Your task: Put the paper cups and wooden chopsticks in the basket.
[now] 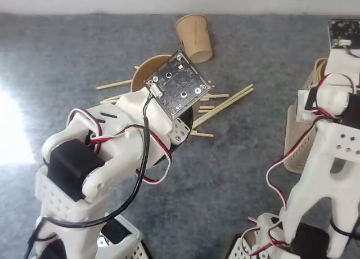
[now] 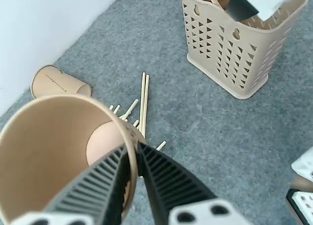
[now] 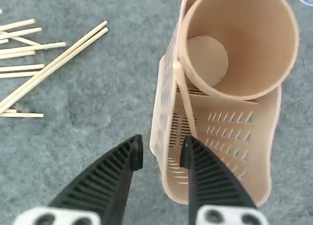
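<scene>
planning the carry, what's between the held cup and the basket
Loose wooden chopsticks on the mat, then bare mat to the basket, seen in left wrist view.

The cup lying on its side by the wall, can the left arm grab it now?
Probably not yet: the left end effector is shut on the held cup's rim; otherwise nothing blocks the lying cup.

A grey, carpet-like table top point(image 1: 253, 174) carries everything. On it lie a tipped paper cup point(image 1: 194, 38) and scattered wooden chopsticks point(image 1: 225, 103) — apart from them, the basket point(image 2: 230, 58) stands upright.
</scene>
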You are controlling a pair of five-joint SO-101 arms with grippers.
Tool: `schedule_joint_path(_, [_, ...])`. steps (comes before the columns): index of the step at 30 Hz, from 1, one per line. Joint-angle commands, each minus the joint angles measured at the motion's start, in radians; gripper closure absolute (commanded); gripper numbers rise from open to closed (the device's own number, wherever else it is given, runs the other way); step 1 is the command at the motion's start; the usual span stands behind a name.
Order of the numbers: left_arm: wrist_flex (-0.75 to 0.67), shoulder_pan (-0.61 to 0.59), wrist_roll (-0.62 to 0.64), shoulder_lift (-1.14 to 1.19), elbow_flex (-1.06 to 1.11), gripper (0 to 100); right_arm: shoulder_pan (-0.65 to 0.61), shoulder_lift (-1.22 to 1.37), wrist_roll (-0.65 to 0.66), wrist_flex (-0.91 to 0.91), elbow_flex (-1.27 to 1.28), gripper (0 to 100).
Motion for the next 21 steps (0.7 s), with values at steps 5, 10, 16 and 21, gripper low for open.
schedule_joint_path(5, [0.005,0.000,-0.005,-0.023,-0.035,99,0.064,0.096,-0.014,0.010,0.100,85.9])
schedule_joint_path(10, [0.003,0.000,-0.003,-0.021,-0.035,99,0.061,0.140,-0.023,-0.008,0.149,86.1])
schedule_joint_path(16, [-0.003,0.000,-0.005,-0.015,-0.035,99,0.061,0.142,-0.006,-0.008,0.146,99.0])
schedule_joint_path(21, [-0.003,-0.002,-0.009,-0.018,-0.035,99,0.028,0.108,0.106,0.002,0.149,99.1])
